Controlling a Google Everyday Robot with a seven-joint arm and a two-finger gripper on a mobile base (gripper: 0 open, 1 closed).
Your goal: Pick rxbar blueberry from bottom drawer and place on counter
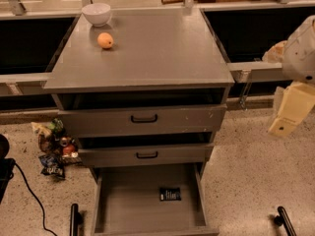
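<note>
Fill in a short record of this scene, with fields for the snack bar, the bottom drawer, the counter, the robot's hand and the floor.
snack bar: small black wrapper, lying flat on the drawer floor, right of its middle
bottom drawer: pulled open, holding only the snack bar
counter: grey top, with a white bowl and an orange near its back left corner
hand: at the right edge, beside the cabinet, well away from the snack bar
floor: a heap of packets left of the cabinet

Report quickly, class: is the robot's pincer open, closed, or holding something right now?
Pincer: open; it hangs at the right edge, right of the counter. The rxbar blueberry lies in the bottom drawer, not held.
</note>
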